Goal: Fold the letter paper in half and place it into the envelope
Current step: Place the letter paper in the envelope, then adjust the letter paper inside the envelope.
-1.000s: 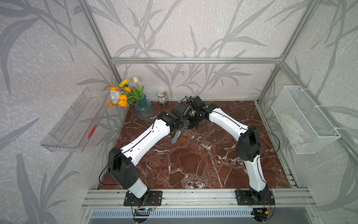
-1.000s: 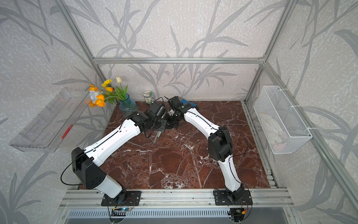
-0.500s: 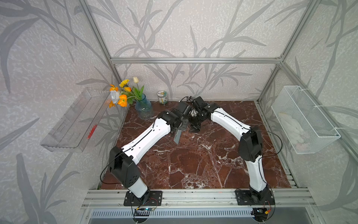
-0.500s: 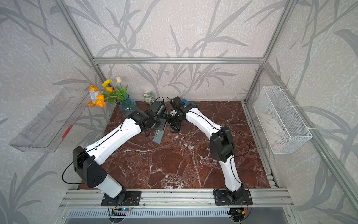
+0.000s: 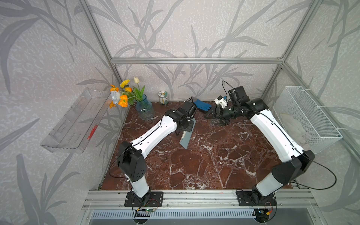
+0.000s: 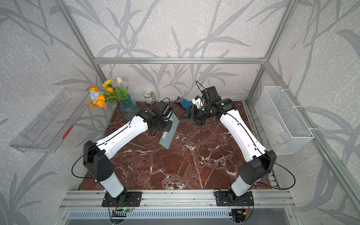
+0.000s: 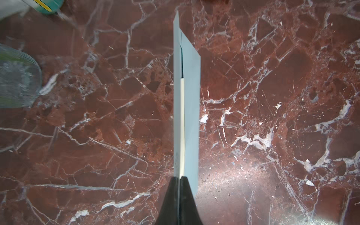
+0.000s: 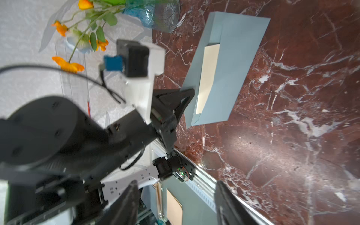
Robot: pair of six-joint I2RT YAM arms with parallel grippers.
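**Bright, even light; soft wrist views**

Both top views are bright and sharp. Diffuse light leaves only faint shadows on the marble tabletop (image 5: pixel 194 165) around the envelope (image 5: pixel 187 140). In the left wrist view a pale glare sheen lies just beside the envelope, and the vase (image 7: pixel 17 81), well apart from it, is blurred. In the right wrist view the left arm (image 8: pixel 58 126) beside the envelope is out of focus.

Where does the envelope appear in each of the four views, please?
Top view: the envelope near picture centre, tilted.
Top view: the envelope, same spot.
Left wrist: the envelope edge-on, pinched by the left hand.
Right wrist: the envelope, letter paper showing inside.
Shared landmark: the blue glass vase.
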